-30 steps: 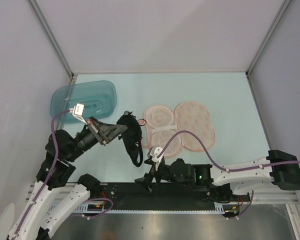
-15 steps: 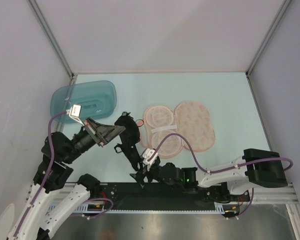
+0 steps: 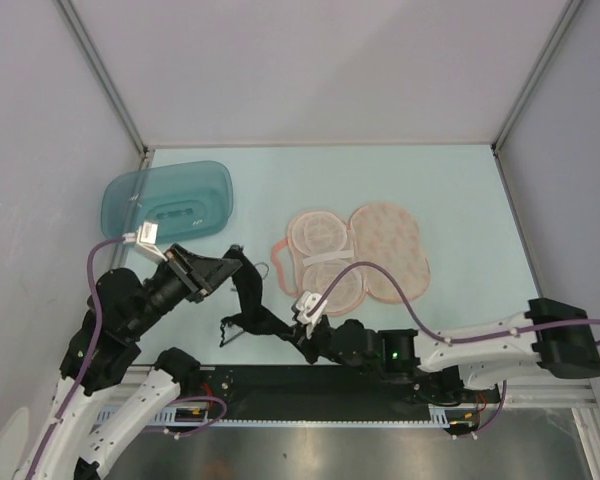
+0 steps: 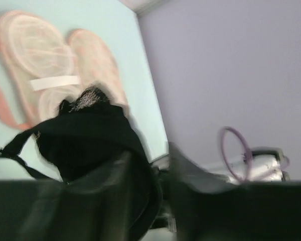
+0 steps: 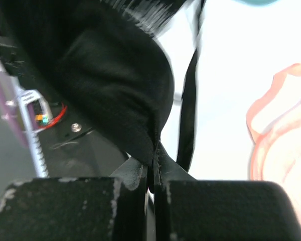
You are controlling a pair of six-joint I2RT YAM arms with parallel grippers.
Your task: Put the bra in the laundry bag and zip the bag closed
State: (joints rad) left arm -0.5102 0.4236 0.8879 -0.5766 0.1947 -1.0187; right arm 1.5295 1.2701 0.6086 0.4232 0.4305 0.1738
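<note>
While amid grey walls (image 3: 320, 70), pale-teal table (image 3: 460, 190)

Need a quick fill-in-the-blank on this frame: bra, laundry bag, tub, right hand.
1. The right hand is ___ on the bra.
2. The laundry bag lies ___ on the table, mesh lining up.
3. The bra is ___ the laundry bag, not yet in it.
4. In the top view, the teal tub sits to the ___ of the laundry bag.

Missing words: shut; open; outside; left.
</note>
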